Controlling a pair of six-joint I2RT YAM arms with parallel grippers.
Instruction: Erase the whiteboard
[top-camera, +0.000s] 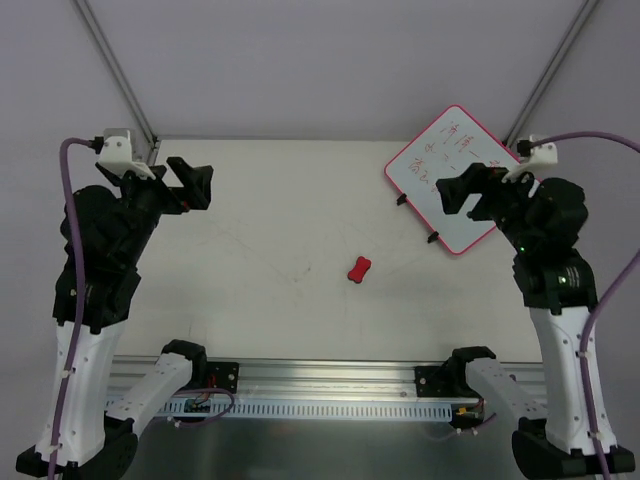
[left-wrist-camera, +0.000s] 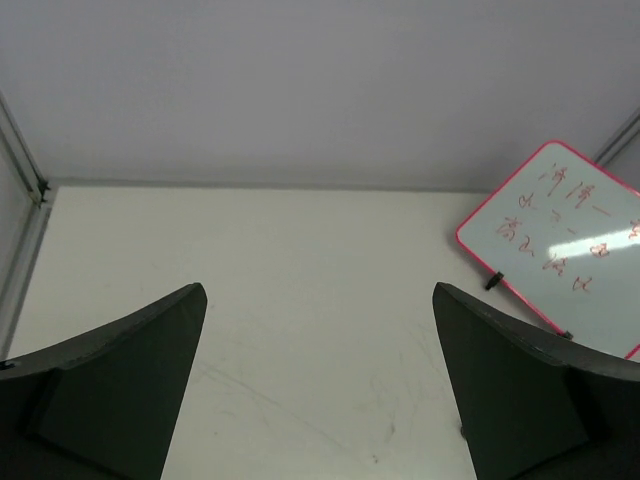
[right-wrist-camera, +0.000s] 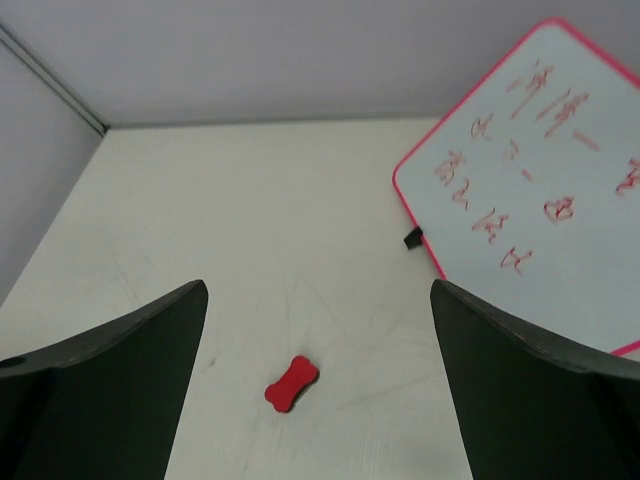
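Observation:
The whiteboard (top-camera: 440, 165) lies at the back right of the table, turned at an angle, with a pink-red frame, red handwriting and two black clips on its left edge. It also shows in the left wrist view (left-wrist-camera: 560, 260) and the right wrist view (right-wrist-camera: 530, 190). A small red bone-shaped eraser (top-camera: 360, 270) lies near the table's middle, also in the right wrist view (right-wrist-camera: 291, 383). My right gripper (top-camera: 458, 190) hangs open and empty over the board's near part. My left gripper (top-camera: 195, 182) is open and empty at the back left.
The table (top-camera: 280, 230) is cream with faint scuff marks. Grey walls and two slanted metal struts (top-camera: 115, 65) close the back. An aluminium rail (top-camera: 330, 385) with cables runs along the near edge.

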